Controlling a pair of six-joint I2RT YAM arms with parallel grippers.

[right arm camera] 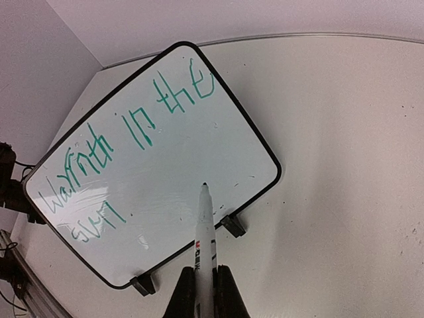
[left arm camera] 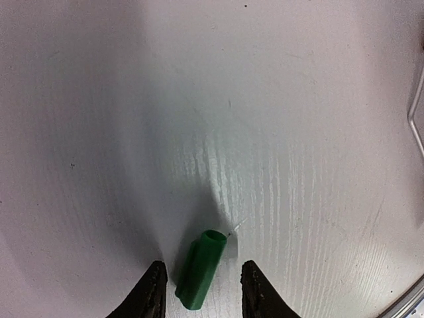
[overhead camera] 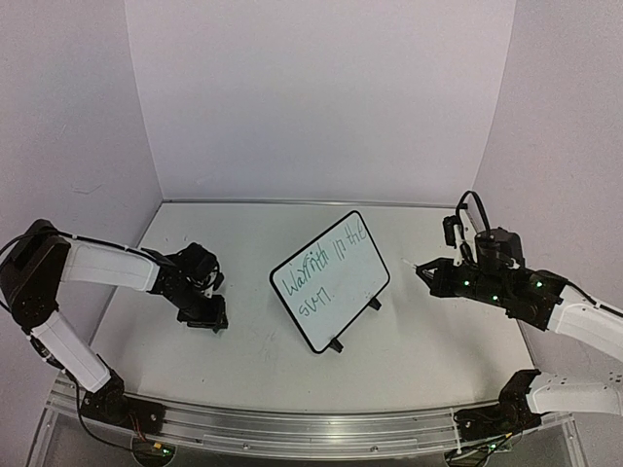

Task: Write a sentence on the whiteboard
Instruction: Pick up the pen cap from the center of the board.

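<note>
The whiteboard (overhead camera: 331,282) stands tilted on its two black feet mid-table, with "Warmth in the sun" in green on it (right arm camera: 152,172). My right gripper (overhead camera: 423,275) hovers to its right, shut on a white marker (right arm camera: 205,232). The uncapped tip points at the board's lower right corner, a little short of the surface. In the wrist view that gripper (right arm camera: 205,270) pinches the marker's barrel. My left gripper (overhead camera: 207,313) is low over the table left of the board. Its jaws (left arm camera: 203,264) straddle a green marker cap (left arm camera: 199,275), with a gap on each side.
A metal rail (overhead camera: 292,428) runs along the table's near edge. White walls close in the back and both sides. A thin metal edge (left arm camera: 414,112) shows at the right of the left wrist view.
</note>
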